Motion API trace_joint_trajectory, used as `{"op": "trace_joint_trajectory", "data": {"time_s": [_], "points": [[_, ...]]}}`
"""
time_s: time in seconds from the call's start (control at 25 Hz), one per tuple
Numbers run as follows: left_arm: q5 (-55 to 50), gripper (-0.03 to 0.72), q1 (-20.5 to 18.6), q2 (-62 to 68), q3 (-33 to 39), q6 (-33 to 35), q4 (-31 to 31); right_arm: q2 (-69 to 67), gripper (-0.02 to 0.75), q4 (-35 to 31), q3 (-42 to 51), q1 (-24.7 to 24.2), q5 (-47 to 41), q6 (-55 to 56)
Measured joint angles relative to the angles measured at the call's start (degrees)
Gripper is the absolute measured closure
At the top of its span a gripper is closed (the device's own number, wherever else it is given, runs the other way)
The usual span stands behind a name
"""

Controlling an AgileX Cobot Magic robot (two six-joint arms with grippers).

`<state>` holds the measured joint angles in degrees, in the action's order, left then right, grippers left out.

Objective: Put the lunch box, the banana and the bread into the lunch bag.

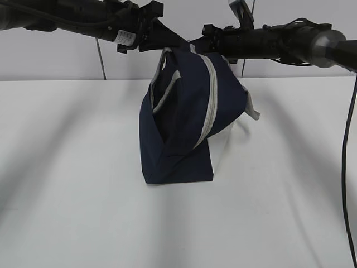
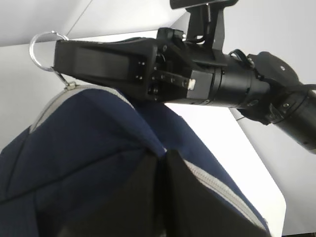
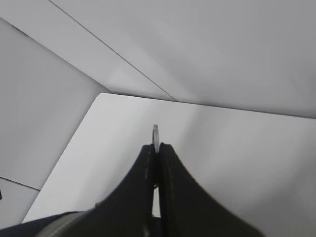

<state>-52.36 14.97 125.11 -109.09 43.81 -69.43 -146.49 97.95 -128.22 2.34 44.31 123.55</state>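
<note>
A big white desk [image 1: 67,184] fills most of the room we can see. Its top is smooth and plain. Soft grey shadows lie across it in wide bands. Behind the desk stands a pale grey wall [image 1: 50,56]. Thin dark lines [image 1: 101,61] run down the wall where its panels meet. The light is gentle and even, with no bright spots.

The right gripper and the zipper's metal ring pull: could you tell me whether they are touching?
Touching. In the right wrist view the right gripper is shut on the metal ring pull, whose rim pokes out between the fingertips.
</note>
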Motion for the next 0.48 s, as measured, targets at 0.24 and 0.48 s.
{"op": "trace_joint_trajectory", "data": {"time_s": [0.24,0.48], "points": [[0.0,0.677,0.0,0.0,-0.1,0.0,0.8,0.0,0.754,1.0,0.0,-0.1,-0.3,3.0],[0.4,0.676,0.1,0.0,-0.1,-0.2,1.8,-1.3,0.754,2.0,-0.3,-0.1,-0.2,5.5]]}}
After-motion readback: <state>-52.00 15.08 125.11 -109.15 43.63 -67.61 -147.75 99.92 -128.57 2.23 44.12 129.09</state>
